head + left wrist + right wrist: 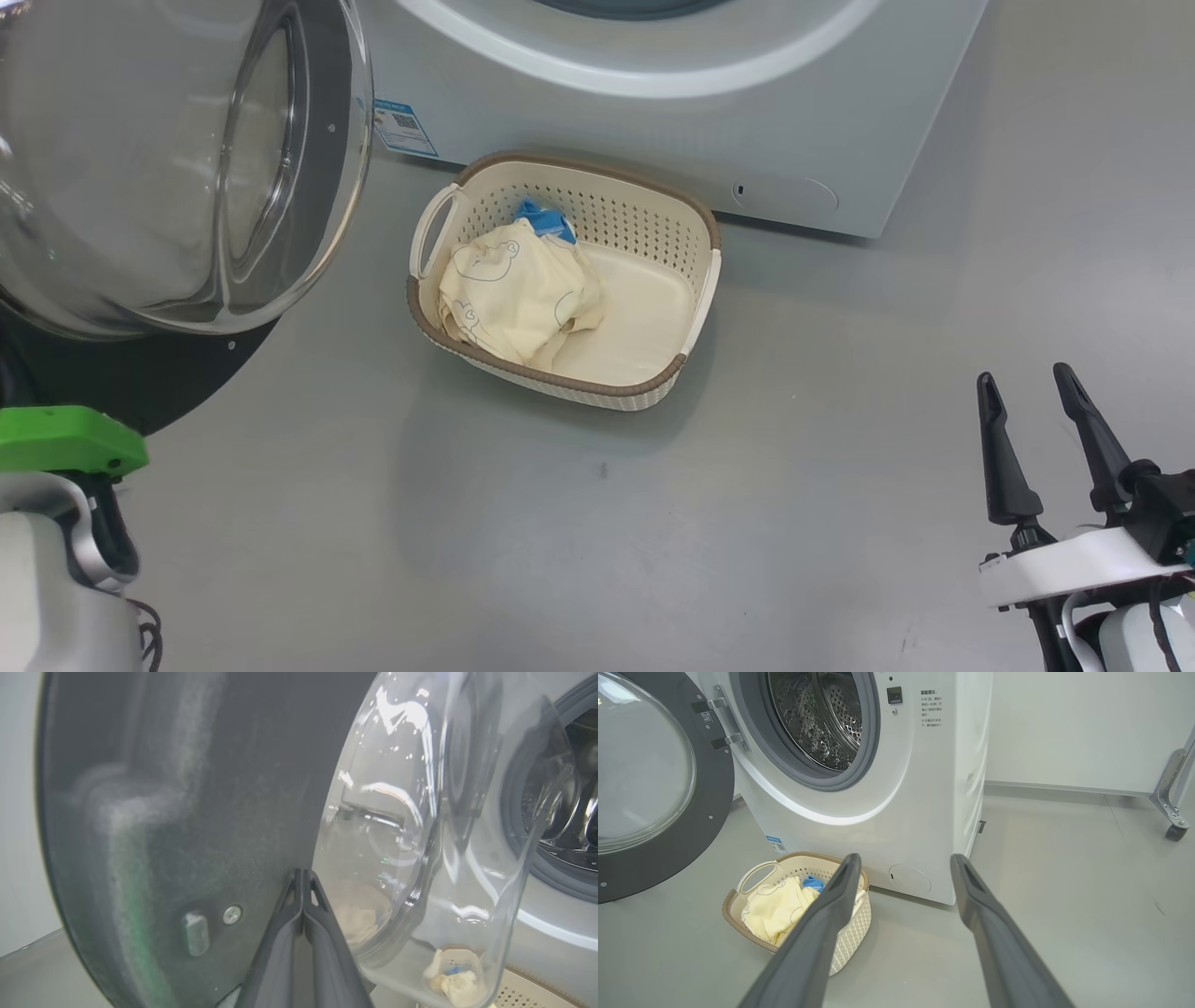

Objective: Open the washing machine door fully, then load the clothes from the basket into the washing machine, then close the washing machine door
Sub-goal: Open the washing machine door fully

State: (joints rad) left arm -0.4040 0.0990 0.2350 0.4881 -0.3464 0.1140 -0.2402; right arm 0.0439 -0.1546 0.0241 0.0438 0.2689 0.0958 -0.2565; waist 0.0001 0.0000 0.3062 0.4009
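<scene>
Pale yellow clothes, one bundle, in one basket.

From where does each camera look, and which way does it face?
Head: high, facing down at basket and door; left arm and open right gripper show.
Left wrist: on left arm, facing door's inner side; shut left gripper near it.
Right wrist: low, facing washing machine; own open fingers.
Shared: all show door, basket, clothes.
</scene>
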